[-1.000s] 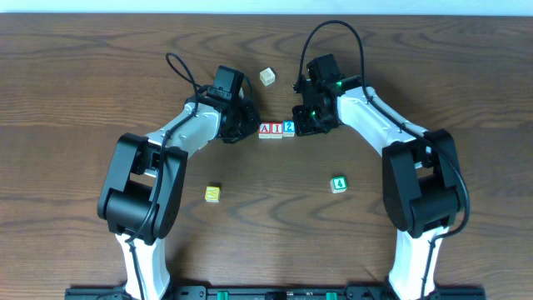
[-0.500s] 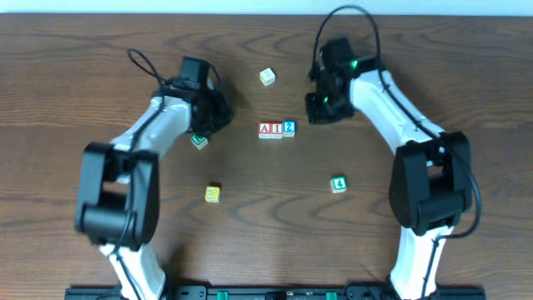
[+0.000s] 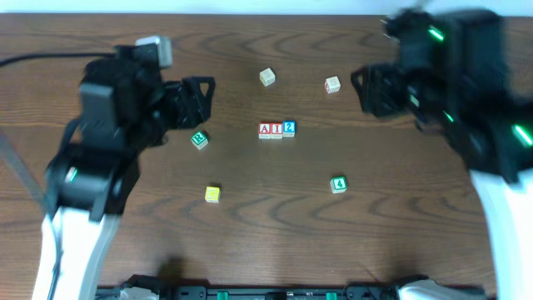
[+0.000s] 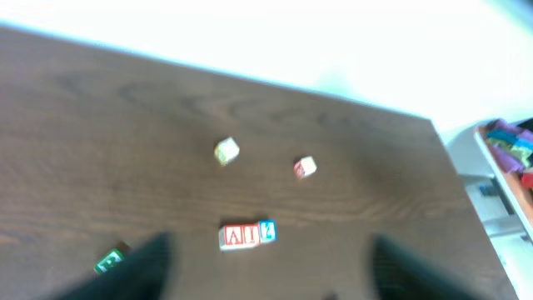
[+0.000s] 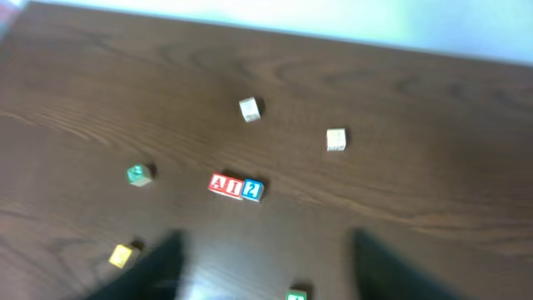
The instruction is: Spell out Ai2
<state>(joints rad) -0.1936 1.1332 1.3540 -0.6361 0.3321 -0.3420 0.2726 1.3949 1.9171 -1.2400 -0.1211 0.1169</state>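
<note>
Three letter blocks stand side by side in a row mid-table: a red A block [image 3: 265, 128], a red I block [image 3: 276, 128] and a blue 2 block [image 3: 289, 127]. The row [image 4: 247, 235] also shows in the left wrist view, and the same row [image 5: 236, 187] in the right wrist view. My left gripper [image 3: 200, 96] hangs high and blurred to the left of the row, open and empty. My right gripper [image 3: 366, 87] hangs high to the right, also open and empty. Each wrist view shows two dark fingers spread wide, left gripper [image 4: 271, 271], right gripper [image 5: 265, 262].
Loose blocks lie around the row: a green one [image 3: 198, 139] at left, a yellow one [image 3: 212, 193] in front, a green one [image 3: 338, 184] at front right, a cream one [image 3: 266, 77] and a reddish one [image 3: 332, 84] behind. A bin of coloured items [image 4: 508, 150] sits beyond the table's right edge.
Both arms have drawn back from the row and risen toward the camera, and both grippers have opened. A green block at left and a reddish block at back right now lie uncovered.
</note>
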